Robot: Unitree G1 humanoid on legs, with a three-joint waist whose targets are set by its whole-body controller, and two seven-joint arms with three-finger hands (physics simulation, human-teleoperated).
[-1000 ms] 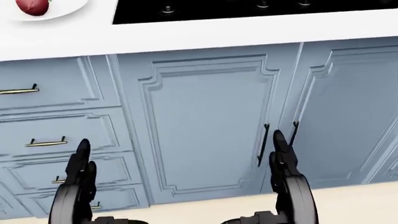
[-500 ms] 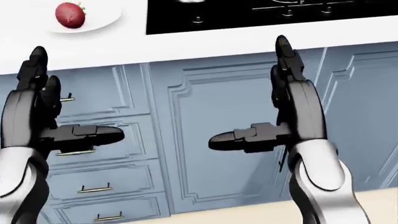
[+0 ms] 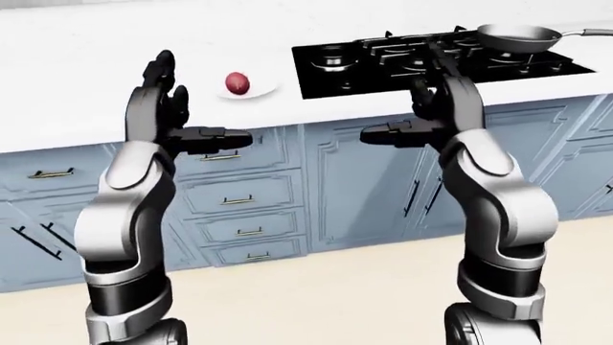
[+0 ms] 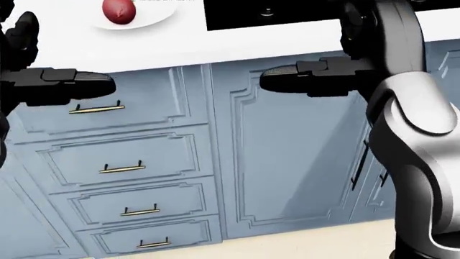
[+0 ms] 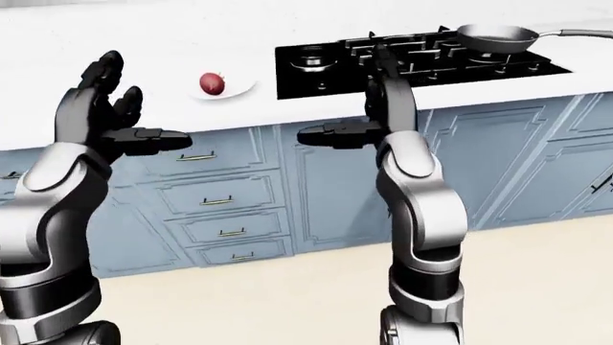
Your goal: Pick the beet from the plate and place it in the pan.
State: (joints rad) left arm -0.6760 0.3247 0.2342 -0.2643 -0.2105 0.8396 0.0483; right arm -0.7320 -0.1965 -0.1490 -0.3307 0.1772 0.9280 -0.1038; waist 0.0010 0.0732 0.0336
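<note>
The round dark-red beet [image 3: 236, 83] is sitting on the small white plate [image 3: 261, 90] on the white countertop [image 3: 86, 79]. At three o'clock from it, the grey metal frying pan [image 3: 514, 34] is resting on the black gas stove [image 3: 436, 59]. The black left hand [image 3: 167, 104] and black right hand [image 3: 433, 108] are hovering raised, fingers spread apart, holding nothing, over the blue-grey cabinet drawers [image 4: 129, 162].

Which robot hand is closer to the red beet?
The left hand. In the left-eye view it is raised just left of the beet on its plate; the right hand is up by the stove, much farther away.
</note>
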